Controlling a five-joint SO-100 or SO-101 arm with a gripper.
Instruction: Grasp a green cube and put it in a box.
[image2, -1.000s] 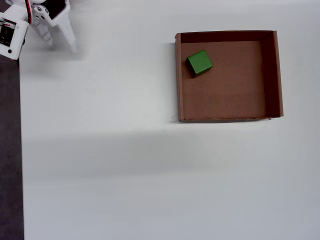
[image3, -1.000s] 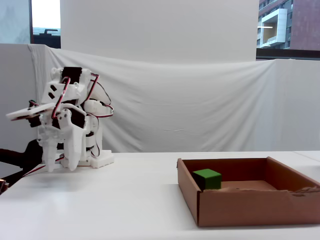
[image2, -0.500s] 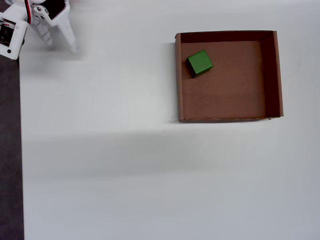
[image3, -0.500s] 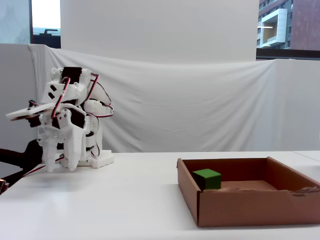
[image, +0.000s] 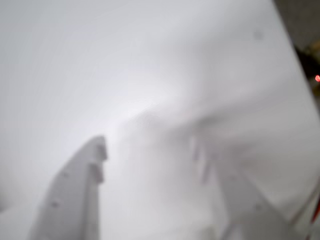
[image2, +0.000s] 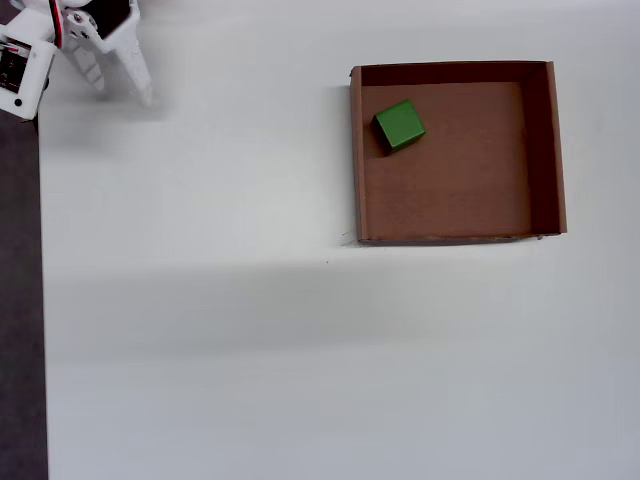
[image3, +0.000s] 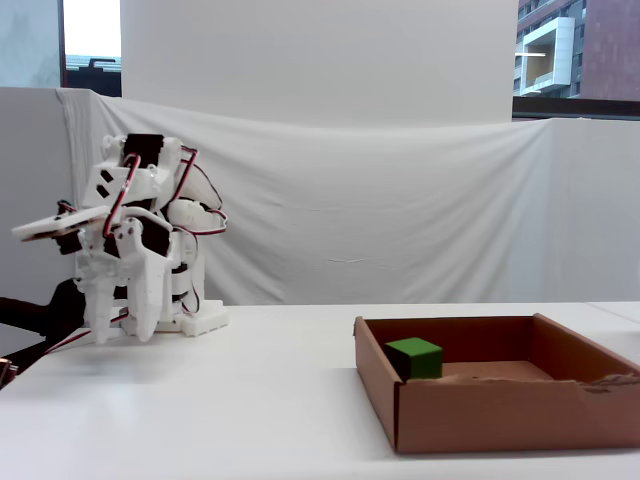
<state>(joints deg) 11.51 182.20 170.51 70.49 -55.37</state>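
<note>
The green cube (image2: 400, 125) lies inside the brown cardboard box (image2: 357, 160), near its top-left corner in the overhead view. In the fixed view the cube (image3: 414, 357) rests on the box floor behind the front wall of the box (image3: 500, 410). My gripper (image2: 120, 88) is far from both, at the table's top-left corner in the overhead view, pointing down just above the table (image3: 122, 330). The blurred wrist view shows my gripper (image: 150, 150) with its two white fingers spread apart over bare white table and nothing between them. Cube and box are out of the wrist view.
The white table ends at its left edge in the overhead view, with a dark floor strip (image2: 20, 300) beyond. A white cloth backdrop (image3: 400, 200) hangs behind the table. The arm's base (image3: 200, 320) stands at the back left.
</note>
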